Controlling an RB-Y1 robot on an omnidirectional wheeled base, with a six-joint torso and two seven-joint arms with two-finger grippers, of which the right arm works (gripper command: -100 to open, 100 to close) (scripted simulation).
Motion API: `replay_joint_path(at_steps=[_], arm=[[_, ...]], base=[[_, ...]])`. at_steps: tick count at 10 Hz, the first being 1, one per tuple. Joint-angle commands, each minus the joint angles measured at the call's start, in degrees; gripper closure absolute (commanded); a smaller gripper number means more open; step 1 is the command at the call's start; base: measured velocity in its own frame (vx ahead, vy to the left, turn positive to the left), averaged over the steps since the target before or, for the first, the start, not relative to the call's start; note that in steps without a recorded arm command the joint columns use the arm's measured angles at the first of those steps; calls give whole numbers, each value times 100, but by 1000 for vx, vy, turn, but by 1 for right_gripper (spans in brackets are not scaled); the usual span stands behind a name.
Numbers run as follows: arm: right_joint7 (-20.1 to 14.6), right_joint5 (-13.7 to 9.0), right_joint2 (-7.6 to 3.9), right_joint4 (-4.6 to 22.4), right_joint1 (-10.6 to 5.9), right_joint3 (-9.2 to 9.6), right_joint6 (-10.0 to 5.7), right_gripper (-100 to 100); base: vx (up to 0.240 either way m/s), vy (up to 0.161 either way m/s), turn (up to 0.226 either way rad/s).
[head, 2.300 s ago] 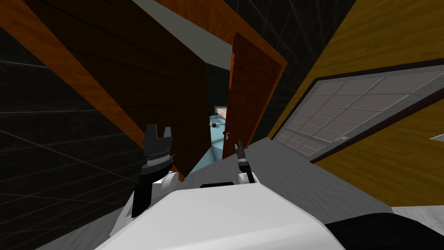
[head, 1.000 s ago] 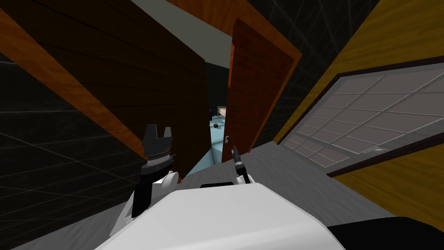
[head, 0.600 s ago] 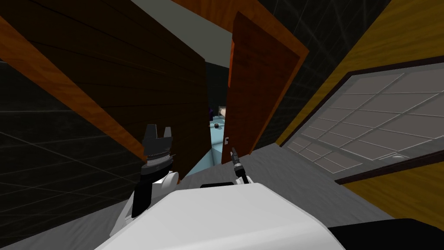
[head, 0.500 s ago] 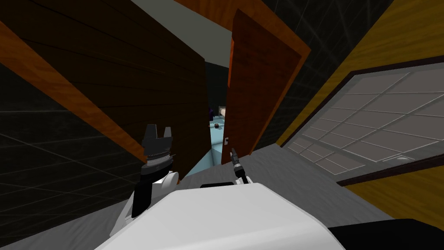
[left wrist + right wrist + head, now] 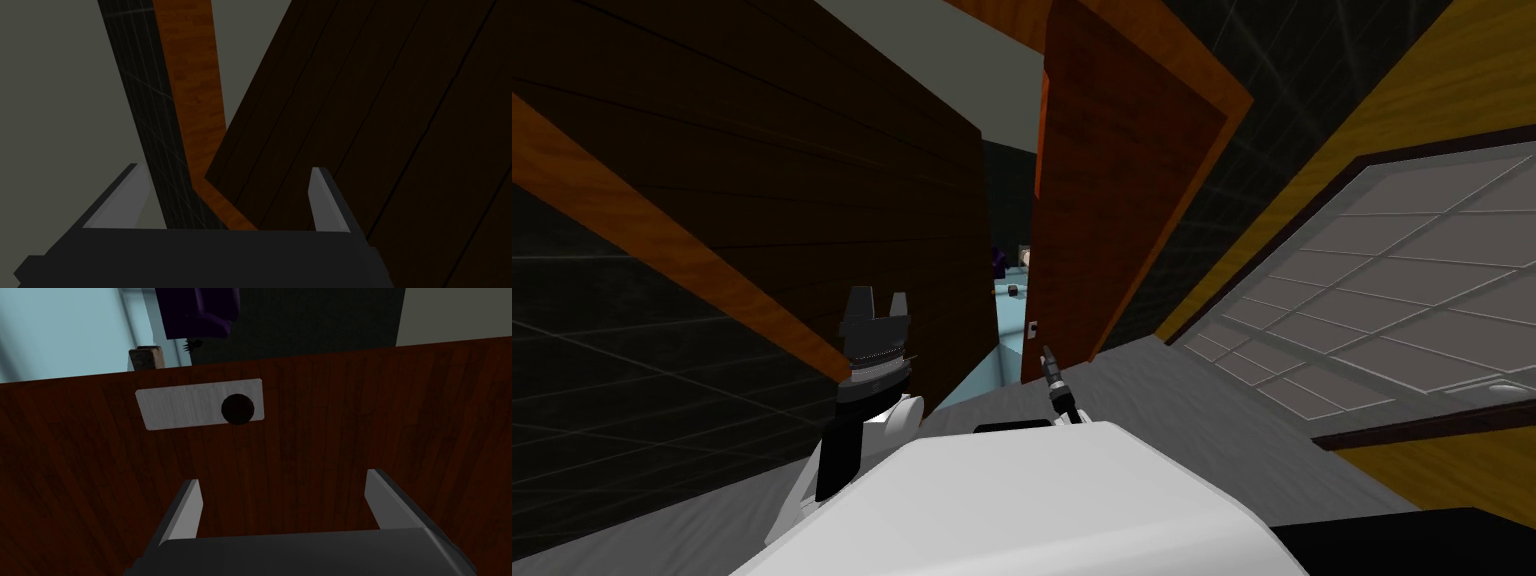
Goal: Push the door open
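The reddish-brown door (image 5: 1112,180) stands ajar ahead, its free edge toward a narrow gap. My right gripper (image 5: 1045,352) is open and right at the door's face, just below the grey plate (image 5: 1033,326). In the right wrist view the door (image 5: 310,453) lies close behind the open fingers (image 5: 187,513), with the grey plate (image 5: 190,408) and its dark round knob (image 5: 238,409) beyond the fingertips. My left gripper (image 5: 875,300) is raised and open beside a dark brown planked panel (image 5: 812,180); its wrist view shows that panel (image 5: 380,125) and an orange trim strip (image 5: 192,90).
Through the gap lie a pale blue floor (image 5: 1007,315), a purple object (image 5: 998,262) and a small dark object (image 5: 1012,290). A grey gridded window (image 5: 1392,290) sits in the yellow wall on the right. Grey floor (image 5: 1192,400) lies between me and it.
The whole head view has shifted: I have moved closer, so the door looms larger and the window has slid right. My right gripper has stayed at the door below the plate. The left arm is unchanged.
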Motion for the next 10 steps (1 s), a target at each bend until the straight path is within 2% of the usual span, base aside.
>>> replay_joint_path(at_steps=[1, 4, 5, 7, 10], arm=[[7, 12, 8, 174, -46, 25, -33, -100], [25, 40, 37, 549, -150, 83, -85, -100], [22, 35, 33, 452, -119, 71, -71, -100], [40, 23, -5, 540, -164, 35, -101, -100], [59, 7, 12, 636, -214, -11, -142, -100]], base=[[72, -69, 45], [107, -80, 56], [68, -42, 17], [155, 13, 29], [207, 48, 27]])
